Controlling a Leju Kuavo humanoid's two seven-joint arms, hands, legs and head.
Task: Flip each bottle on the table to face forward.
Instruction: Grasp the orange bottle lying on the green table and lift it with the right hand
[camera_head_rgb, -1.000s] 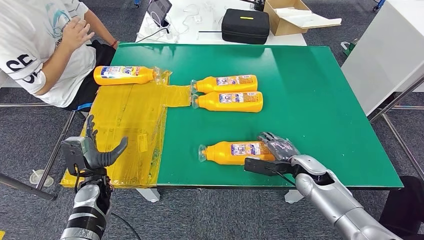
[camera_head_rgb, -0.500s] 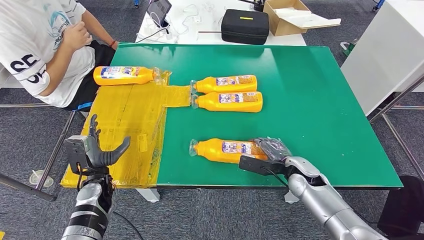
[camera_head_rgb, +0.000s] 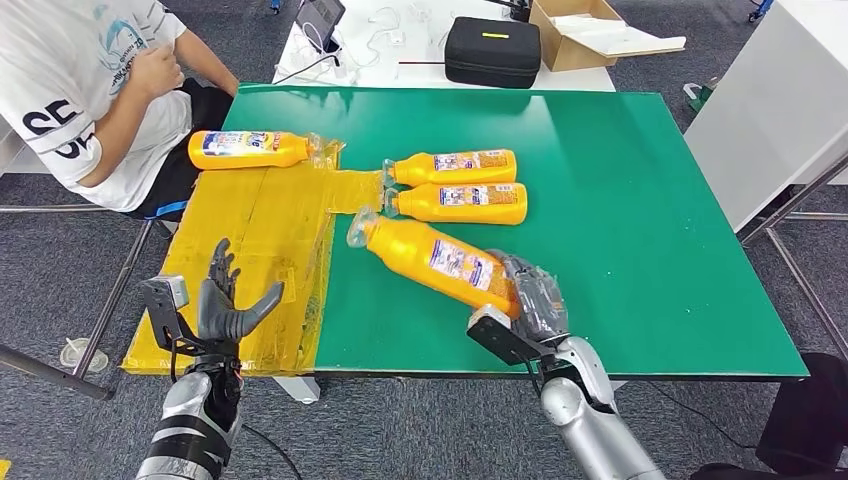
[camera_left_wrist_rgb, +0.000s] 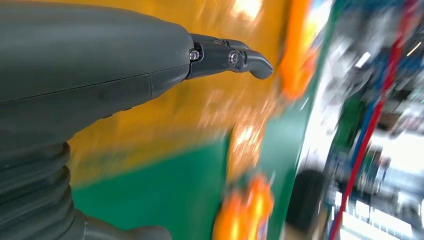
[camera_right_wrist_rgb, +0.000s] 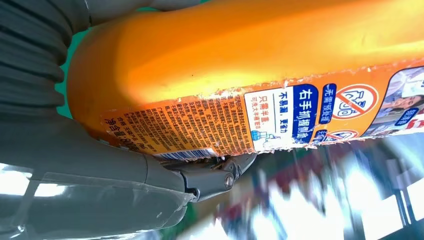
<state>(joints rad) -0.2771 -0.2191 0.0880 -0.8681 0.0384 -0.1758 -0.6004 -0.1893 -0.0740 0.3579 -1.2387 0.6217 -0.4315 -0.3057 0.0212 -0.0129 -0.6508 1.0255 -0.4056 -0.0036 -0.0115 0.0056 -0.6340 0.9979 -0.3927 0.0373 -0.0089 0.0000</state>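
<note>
We are gripping the near orange bottle (camera_head_rgb: 432, 258) by its base with the right robot hand (camera_head_rgb: 528, 300), lifting it tilted off the green tabletop (camera_head_rgb: 640, 200); a second ago it was lying flat at the front edge. So the flip is under way. The left robot hand (camera_head_rgb: 228, 305), fingers spread and empty, is now sinking slightly above the yellow sheet (camera_head_rgb: 260, 240).

On the held bottle (camera_right_wrist_rgb: 260, 60) we read a blue label panel with 右手 and white 不易滑; beside it sit red prohibition circles. The fine black print and barcode on it are too small for us. The person's shirt (camera_head_rgb: 60, 70) shows partial dark letters.
</note>
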